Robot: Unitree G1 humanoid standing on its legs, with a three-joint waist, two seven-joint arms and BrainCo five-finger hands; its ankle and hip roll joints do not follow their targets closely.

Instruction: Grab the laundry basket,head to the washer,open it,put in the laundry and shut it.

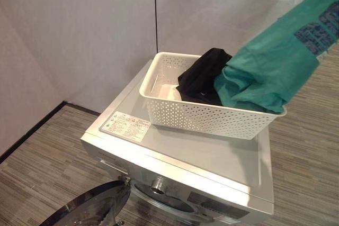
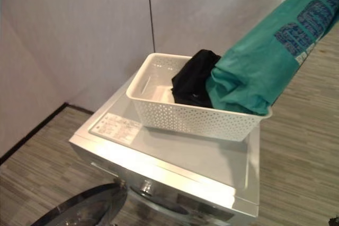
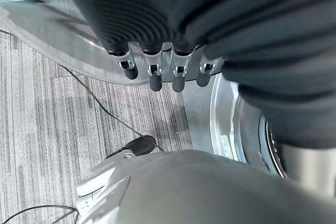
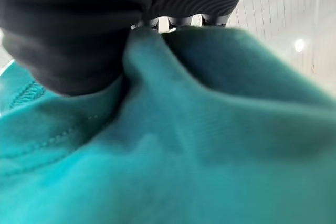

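Plain grey walls back a silver washer (image 1: 212, 157) on striped flooring. On its lid sits the white basket (image 1: 201, 117), parked there to free both hands. From it the right hand (image 4: 79, 35), clenched in cloth, lifts a teal shirt (image 1: 275, 62); a black garment (image 1: 201, 78) remains inside. Below, the door (image 1: 90, 205) hangs open for loading, with the left hand (image 3: 157, 72) beside it, fingers loose.

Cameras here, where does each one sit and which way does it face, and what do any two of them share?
Left eye view: on the head, looking down at the white perforated plastic laundry basket on the silver washing machine.
Right eye view: same head, slightly offset; both eyes share the basket, black garment and teal shirt.
Left wrist view: on the left wrist, along the left hand toward the grey floor and washer's open round door.
Right wrist view: on the right wrist, with the right hand bunching the shirt.
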